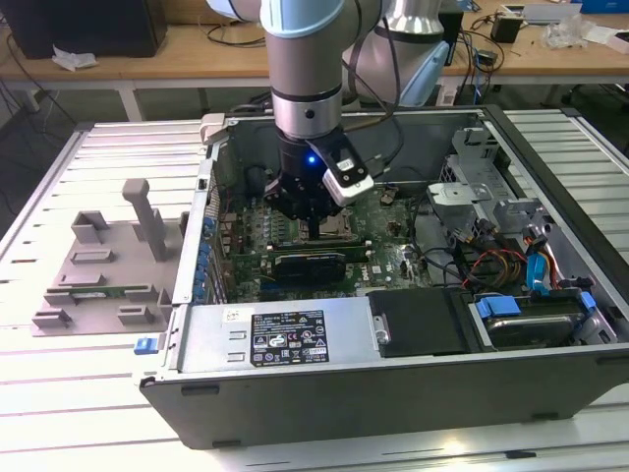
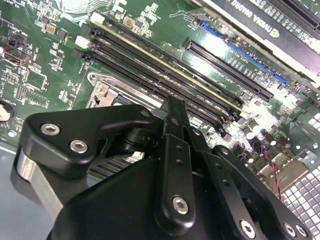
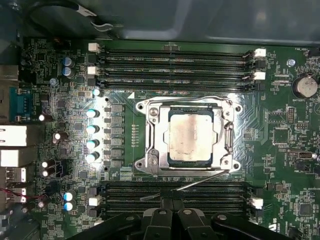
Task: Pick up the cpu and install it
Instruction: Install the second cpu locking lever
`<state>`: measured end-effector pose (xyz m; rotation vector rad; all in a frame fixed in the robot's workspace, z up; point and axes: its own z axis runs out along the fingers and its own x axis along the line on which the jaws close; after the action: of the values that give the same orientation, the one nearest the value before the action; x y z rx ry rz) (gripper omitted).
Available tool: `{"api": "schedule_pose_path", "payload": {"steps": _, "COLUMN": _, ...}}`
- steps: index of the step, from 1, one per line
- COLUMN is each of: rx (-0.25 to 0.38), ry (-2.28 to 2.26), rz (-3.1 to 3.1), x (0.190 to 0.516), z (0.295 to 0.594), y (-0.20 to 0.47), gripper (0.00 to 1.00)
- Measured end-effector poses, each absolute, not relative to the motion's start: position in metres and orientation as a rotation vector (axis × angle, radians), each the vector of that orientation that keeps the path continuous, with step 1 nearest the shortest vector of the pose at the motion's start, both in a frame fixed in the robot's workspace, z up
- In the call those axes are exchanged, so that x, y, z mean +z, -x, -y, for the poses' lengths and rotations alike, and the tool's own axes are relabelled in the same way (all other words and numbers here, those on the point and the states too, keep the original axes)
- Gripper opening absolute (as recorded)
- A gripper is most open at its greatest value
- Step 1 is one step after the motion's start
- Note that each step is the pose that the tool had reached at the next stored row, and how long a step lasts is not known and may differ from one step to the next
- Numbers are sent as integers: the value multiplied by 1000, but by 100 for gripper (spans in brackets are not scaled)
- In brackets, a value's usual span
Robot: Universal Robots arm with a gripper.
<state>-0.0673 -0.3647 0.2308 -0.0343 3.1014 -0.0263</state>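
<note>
The gripper (image 3: 172, 200) sits closest to the lens in the first wrist view, its black fingers pressed together with nothing between them. Just ahead of its tips the cpu (image 3: 191, 136) lies flat inside the metal socket frame (image 3: 150, 135) on the motherboard (image 3: 60, 90). The tips hover over the memory slots (image 3: 175, 192) beside that socket, inside the computer case (image 1: 393, 393).

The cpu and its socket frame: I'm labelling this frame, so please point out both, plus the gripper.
cpu (image 3: 189, 135): first wrist view, middle of its silver top.
socket frame (image 3: 150, 137): first wrist view, its metal side bar.
gripper (image 3: 172, 196): first wrist view, between fingertips.
</note>
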Motion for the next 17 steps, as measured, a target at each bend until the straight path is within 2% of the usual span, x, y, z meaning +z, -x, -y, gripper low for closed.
{"api": "schedule_pose_path", "payload": {"steps": 17, "rx": 7, "ry": 138, "rz": -3096, "x": 217, "z": 366, "y": 80, "gripper": 11}}
